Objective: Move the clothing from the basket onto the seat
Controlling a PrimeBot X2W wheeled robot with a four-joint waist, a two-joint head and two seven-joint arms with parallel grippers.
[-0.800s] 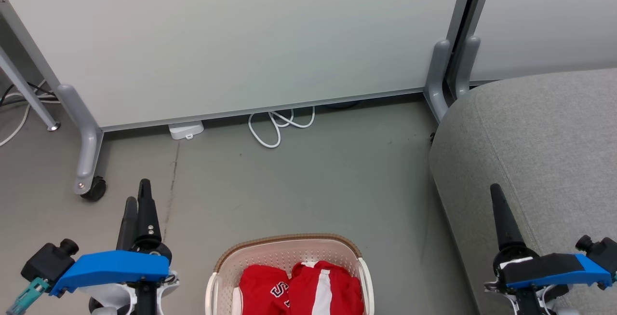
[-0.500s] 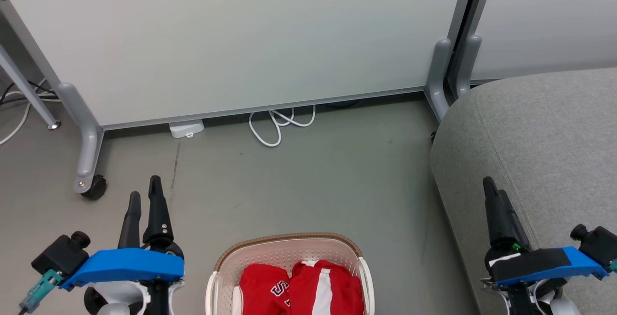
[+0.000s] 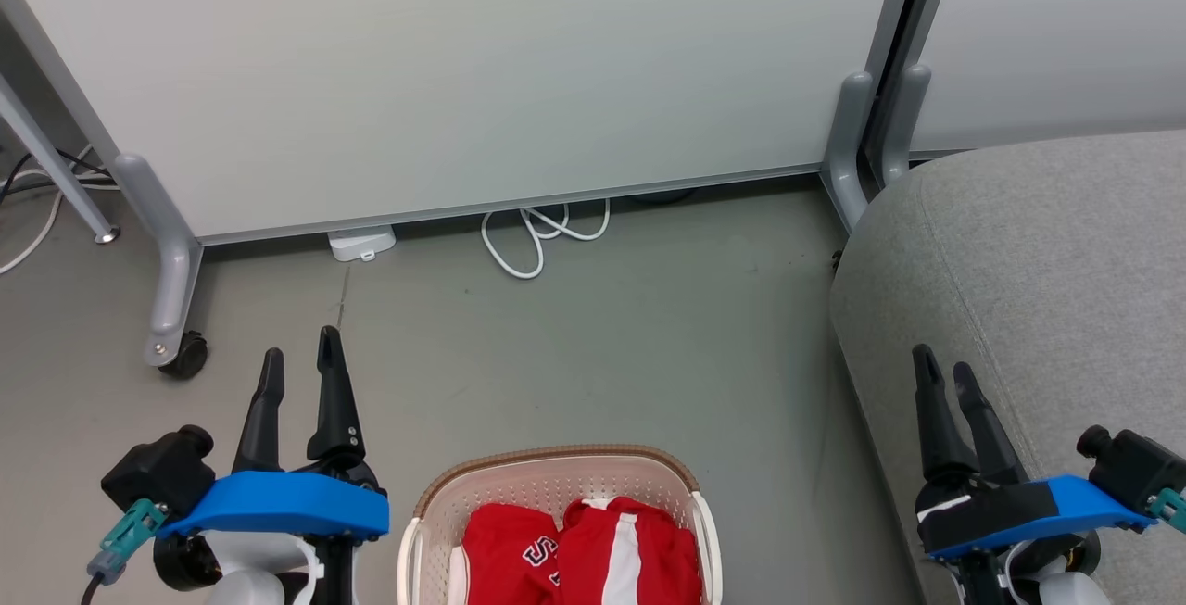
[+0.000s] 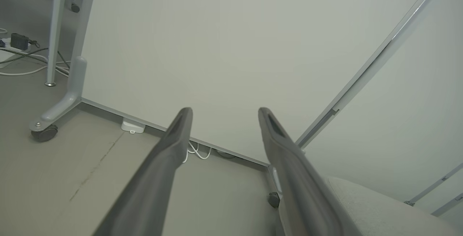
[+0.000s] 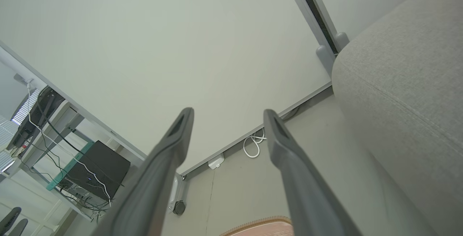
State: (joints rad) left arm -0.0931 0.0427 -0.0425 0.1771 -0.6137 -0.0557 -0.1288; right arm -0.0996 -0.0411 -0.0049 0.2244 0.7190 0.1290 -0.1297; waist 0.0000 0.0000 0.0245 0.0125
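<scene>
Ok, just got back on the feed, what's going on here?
Nothing is being handled yet. The red clothing lies in the basket on the floor. The left claw hangs open to the left of the basket, and the right claw hangs open by the edge of the grey seat. Neither holds anything.

The left gripper (image 3: pixel 299 346) and the right gripper (image 3: pixel 940 359) each have two long black fingers (image 4: pixel 162 163) that taper to narrow tips, with a shallow slot (image 4: pixel 275 129) near each tip in the wrist views and two small silver screws (image 3: pixel 353 436) on one left finger. Behind each sits a flat bright-blue cover (image 3: pixel 287 505) over a rounded white shell (image 3: pixel 246 570). A boxy black camera (image 3: pixel 159 477) with a round lens juts from each wrist, beside a teal plug (image 3: pixel 128 535) with what looks like a grey cable (image 3: pixel 102 568).
</scene>
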